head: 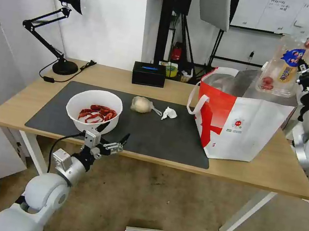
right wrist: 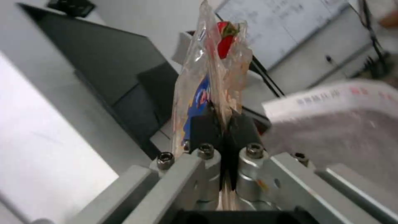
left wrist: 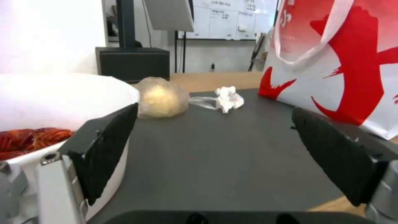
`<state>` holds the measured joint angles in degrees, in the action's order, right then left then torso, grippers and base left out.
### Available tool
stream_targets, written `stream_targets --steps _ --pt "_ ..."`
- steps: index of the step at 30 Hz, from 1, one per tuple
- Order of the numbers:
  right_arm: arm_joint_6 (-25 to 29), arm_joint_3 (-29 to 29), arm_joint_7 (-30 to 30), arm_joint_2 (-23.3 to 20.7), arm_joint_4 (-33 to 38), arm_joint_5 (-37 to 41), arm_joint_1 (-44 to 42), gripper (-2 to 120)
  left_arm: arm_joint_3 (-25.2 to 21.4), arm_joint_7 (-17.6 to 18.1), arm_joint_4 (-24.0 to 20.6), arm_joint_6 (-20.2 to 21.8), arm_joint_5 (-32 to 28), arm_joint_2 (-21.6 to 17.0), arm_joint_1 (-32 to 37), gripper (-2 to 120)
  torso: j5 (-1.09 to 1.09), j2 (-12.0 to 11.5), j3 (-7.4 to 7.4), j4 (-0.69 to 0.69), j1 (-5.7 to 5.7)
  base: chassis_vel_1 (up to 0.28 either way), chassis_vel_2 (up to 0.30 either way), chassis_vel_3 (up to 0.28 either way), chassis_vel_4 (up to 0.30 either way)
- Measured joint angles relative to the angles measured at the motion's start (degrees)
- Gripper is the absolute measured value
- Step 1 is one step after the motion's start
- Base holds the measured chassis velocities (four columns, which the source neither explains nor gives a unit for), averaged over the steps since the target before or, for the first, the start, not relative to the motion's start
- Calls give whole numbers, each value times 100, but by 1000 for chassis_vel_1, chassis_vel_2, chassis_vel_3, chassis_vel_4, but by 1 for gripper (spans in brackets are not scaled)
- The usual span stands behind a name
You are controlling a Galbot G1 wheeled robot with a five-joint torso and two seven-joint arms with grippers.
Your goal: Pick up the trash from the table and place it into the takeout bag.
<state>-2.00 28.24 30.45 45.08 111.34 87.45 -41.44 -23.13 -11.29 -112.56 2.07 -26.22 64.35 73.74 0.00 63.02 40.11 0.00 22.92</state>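
While the right pincer [right wrist: 223,130] grips the clear plastic tray [head: 283,68] by one edge, its two black fingers [right wrist: 203,129] pressed flat together on the thin plastic, the tray hangs above the open mouth of the takeout bag [head: 241,122], at about two o'clock in the head view. Red scraps show through the tray's wall, and the bag's foil lining lies directly beneath it. Judging from this, the step in hand is the drop of the first piece of trash: the tray is held over the opening but is not yet inside. The next move would call for lowering it past the rim before letting go, since the tray looks wide against the opening and could catch on the bag's edge or on a strap handle [head: 199,99]. Further out, at about seven o'clock, the left pincer [head: 113,134] waits with its fingers spread wide at the near edge of the table [head: 272,172], just beside the white bowl [head: 94,109] of red shells on the dark mat [head: 158,136]. Beyond it, toward the middle of the mat, lie the wrapped beige lump [head: 141,104] and the crumpled tissue [head: 169,113], close together and untouched.
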Motion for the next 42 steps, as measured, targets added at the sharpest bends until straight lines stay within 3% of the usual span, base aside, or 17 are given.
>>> stream_targets --steps 7,17,32,34,36,42 --pt "-108 -193 471 388 -342 151 410 0 10 -25 25 0 5 2 15 100 0 0 0 0 0 0 0 0 0" --pt "-358 -628 1592 882 -874 251 1201 0 2 -87 46 0 14 33 27 100 0 0 0 0 0 0 0 0 0" --pt "-677 -706 2062 1111 -994 329 1258 0 -55 -104 59 -6 13 61 43 100 0 1 0 0 0 0 0 0 0" --pt "-686 -704 2063 1110 -989 328 1244 2 -60 -105 60 -8 13 67 45 100 0 1 -1 0 0 0 0 0 0" --pt "-699 -692 2060 1101 -967 323 1210 14 -65 -106 64 -14 13 76 49 100 0 1 -1 0 0 0 0 0 0" --pt "-706 -673 2034 1080 -918 319 1179 32 -66 -107 65 -16 13 85 45 100 0 1 0 0 0 0 0 0 0"
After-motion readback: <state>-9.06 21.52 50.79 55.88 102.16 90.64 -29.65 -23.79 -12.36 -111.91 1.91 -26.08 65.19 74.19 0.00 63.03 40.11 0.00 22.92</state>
